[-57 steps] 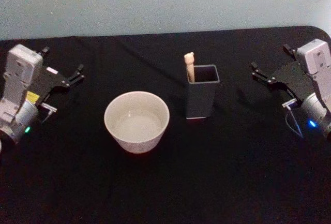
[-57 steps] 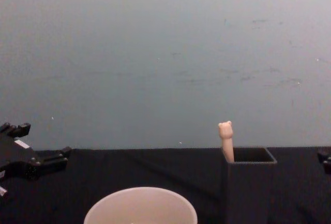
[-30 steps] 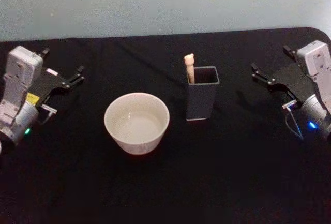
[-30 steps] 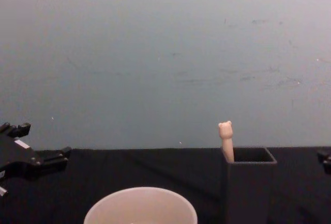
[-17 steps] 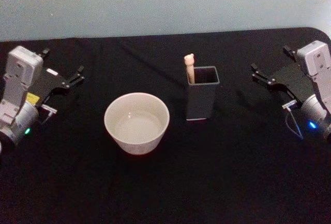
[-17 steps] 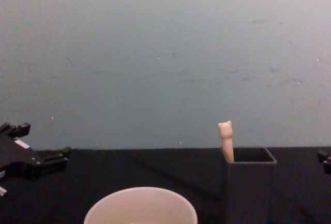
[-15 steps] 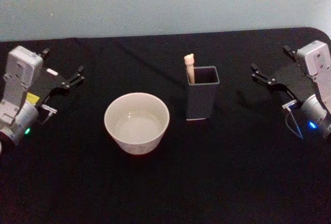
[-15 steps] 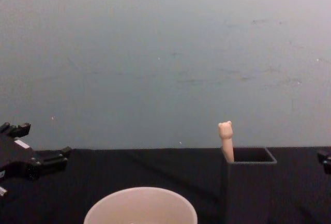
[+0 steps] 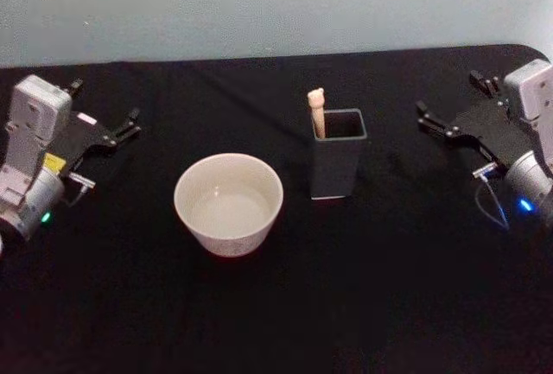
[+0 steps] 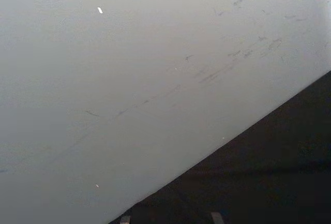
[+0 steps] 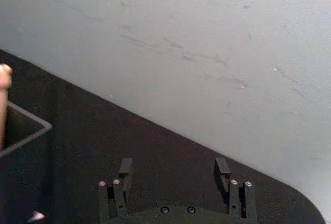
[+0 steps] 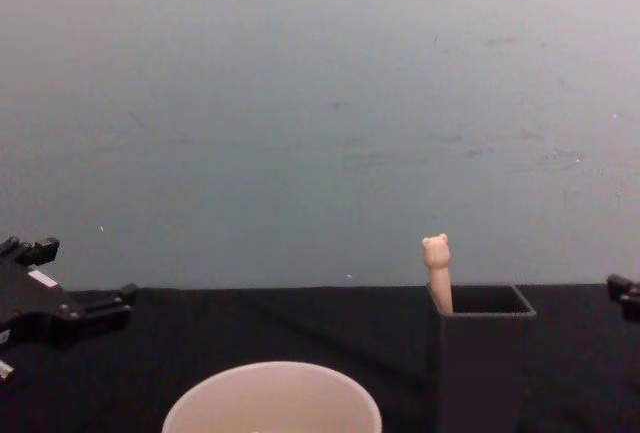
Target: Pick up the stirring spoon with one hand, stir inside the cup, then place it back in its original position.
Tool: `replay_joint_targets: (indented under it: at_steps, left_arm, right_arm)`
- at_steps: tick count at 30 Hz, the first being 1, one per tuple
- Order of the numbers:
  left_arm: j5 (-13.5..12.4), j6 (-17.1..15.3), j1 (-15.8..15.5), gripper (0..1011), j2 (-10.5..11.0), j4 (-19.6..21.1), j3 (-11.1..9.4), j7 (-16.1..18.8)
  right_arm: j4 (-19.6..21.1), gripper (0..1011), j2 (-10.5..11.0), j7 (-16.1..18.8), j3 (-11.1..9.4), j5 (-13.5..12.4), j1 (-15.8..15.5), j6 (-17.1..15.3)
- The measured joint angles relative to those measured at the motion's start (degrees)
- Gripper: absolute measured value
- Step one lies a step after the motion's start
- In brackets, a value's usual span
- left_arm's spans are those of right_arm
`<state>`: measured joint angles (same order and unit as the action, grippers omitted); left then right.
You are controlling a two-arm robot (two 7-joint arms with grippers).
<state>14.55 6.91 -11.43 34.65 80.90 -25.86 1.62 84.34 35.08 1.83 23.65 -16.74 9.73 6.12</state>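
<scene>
The stirring spoon (image 9: 317, 111), a pale beige stick with a bear-head knob, stands in the near-left corner of a dark grey square holder (image 9: 337, 160); its knob (image 12: 436, 252) rises above the holder's rim. The pale cup (image 9: 228, 202) sits to the left of the holder, apart from it. My right gripper (image 9: 448, 93) hovers open to the right of the holder, well clear of it, with nothing between its fingers (image 11: 125, 169). In the right wrist view the spoon (image 11: 4, 100) shows at the edge. My left gripper (image 9: 104, 106) is open at the far left of the table.
A black cloth (image 9: 371, 288) covers the table, and a pale blue-grey wall (image 12: 320, 103) stands close behind it. The table's rounded far right corner lies just behind the right gripper. Open cloth stretches in front of the cup and holder.
The right gripper has shifted slightly up and toward the far edge. The left gripper, spoon, cup and holder have not moved.
</scene>
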Motion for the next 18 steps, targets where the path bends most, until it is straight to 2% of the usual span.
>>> replay_joint_targets:
  at_steps: [4, 10, 11, 18]
  left_arm:
    - [0.0, 0.0, 0.0, 1001, 0.0, 0.0, 0.0, 0.0]
    - [0.0, 0.0, 0.0, 1001, 0.0, 0.0, 0.0, 0.0]
    - [0.0, 0.0, 0.0, 1001, 0.0, 0.0, 0.0, 0.0]
    - [0.0, 0.0, 0.0, 1001, 0.0, 0.0, 0.0, 0.0]
  right_arm:
    - [2.2, 1002, 0.4, 1.5, -1.1, -1.6, -0.9, -1.1]
    - [6.8, 1002, 1.0, 5.3, -3.1, -6.0, -2.6, -4.3]
    - [8.3, 1002, 1.1, 6.5, -3.7, -7.5, -3.0, -5.5]
    - [12.7, 1002, 0.9, 10.1, -4.8, -12.0, -3.3, -12.1]
